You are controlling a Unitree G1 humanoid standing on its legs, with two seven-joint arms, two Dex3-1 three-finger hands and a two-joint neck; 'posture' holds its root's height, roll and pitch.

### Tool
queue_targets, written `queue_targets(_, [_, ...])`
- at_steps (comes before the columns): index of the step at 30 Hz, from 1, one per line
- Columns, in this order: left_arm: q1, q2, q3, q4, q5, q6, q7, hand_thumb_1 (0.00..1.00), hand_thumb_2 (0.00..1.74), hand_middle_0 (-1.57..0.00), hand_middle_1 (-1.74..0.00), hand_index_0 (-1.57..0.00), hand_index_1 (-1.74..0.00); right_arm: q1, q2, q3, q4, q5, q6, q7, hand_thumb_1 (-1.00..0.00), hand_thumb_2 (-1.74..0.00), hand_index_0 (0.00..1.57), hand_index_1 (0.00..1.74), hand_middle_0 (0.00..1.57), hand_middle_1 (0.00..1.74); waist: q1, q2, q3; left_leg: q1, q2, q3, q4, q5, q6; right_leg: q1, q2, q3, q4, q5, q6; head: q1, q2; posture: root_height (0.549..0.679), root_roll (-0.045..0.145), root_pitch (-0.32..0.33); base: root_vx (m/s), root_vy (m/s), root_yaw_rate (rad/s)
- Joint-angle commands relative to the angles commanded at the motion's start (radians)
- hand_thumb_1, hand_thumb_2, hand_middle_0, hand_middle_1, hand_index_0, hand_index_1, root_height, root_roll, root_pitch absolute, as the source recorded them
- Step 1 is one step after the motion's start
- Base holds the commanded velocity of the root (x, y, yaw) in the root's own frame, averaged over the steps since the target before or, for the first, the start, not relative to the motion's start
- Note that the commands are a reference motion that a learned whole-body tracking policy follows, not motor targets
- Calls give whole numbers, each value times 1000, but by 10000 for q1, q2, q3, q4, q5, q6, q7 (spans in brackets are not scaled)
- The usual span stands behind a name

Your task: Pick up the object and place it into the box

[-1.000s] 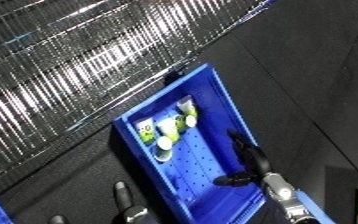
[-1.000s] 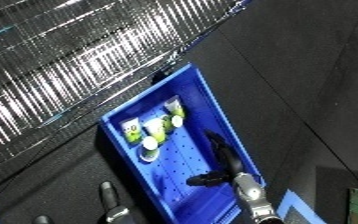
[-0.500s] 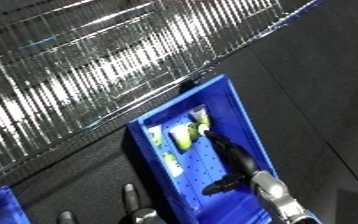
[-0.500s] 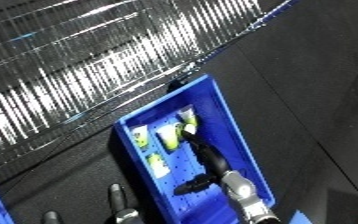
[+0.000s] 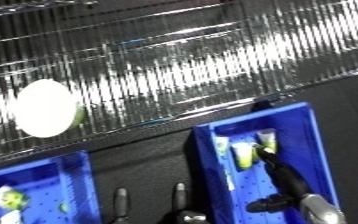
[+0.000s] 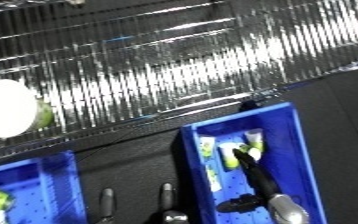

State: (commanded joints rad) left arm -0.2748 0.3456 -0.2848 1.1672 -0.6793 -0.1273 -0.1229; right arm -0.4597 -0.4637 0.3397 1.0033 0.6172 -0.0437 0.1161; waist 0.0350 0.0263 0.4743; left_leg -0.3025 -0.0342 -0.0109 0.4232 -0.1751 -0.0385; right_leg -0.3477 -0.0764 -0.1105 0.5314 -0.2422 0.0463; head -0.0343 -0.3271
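Right eye view: right hand (image 6: 251, 182), fingers straight, reaches into the blue bin (image 6: 302, 145) beside the yellow-green objects (image 6: 231, 156) lying inside (placing looks done); left hand (image 6: 165, 200) out of view

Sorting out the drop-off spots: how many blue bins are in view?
2. One bin sits right of centre, with the right hand reaching into it. The other bin is at the lower left, cut off by the edge.
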Motion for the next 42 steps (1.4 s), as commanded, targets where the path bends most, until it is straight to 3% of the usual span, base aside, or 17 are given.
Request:
queue_targets(7, [-86,228,-154,-412,152,-388,-257,0,0,0,0,0,0,284,310,114,-23,421,-154,-434,0,0,0,0,0,0,262,-33,70,-247,-73,-205,152,24,19,-71,-18,-170,-84,64,67,-1530,293,659,60,52,7,-66,264])
queue_targets(13, [-130,428,-152,-954,-177,-711,-233,0,0,0,0,0,0,398,460,347,67,495,-422,-504,0,0,0,0,0,0,462,-144,270,-564,-31,-290,543,-77,73,-193,-53,-300,38,76,85,-2228,412,658,54,54,1,-35,86])
queue_targets(19, [-9,529,-176,-2064,-549,-1707,-90,0,0,0,0,0,0,292,500,399,228,679,-483,-492,0,0,0,0,0,0,708,-187,451,-796,-30,-404,698,-115,84,-339,-92,-428,275,10,69,-2172,509,656,49,58,-1,-18,94])
queue_targets(26, [509,904,-308,-5069,-348,-2998,785,0,0,0,0,0,0,665,506,244,298,1155,-810,-466,0,0,0,0,0,0,1144,-172,457,-948,-119,-621,631,-140,89,-400,-250,-718,323,37,101,-1268,549,657,47,68,12,-34,181])
queue_targets(34, [603,1447,-253,-7801,-331,-3516,811,0,0,0,0,0,0,985,448,-19,604,1753,-1151,-260,0,0,0,0,0,0,1501,-148,457,-1092,-245,-817,679,-210,113,-435,-455,-1007,412,67,104,-371,596,657,47,75,15,-43,159])
queue_targets(42, [262,1695,-135,-9304,223,-3905,1090,0,0,0,0,0,0,1101,469,-55,875,2056,-1261,-29,0,0,0,0,0,0,1475,-257,457,-1146,-268,-807,836,-314,118,-465,-456,-986,482,92,110,-329,797,657,45,73,26,-13,-14])
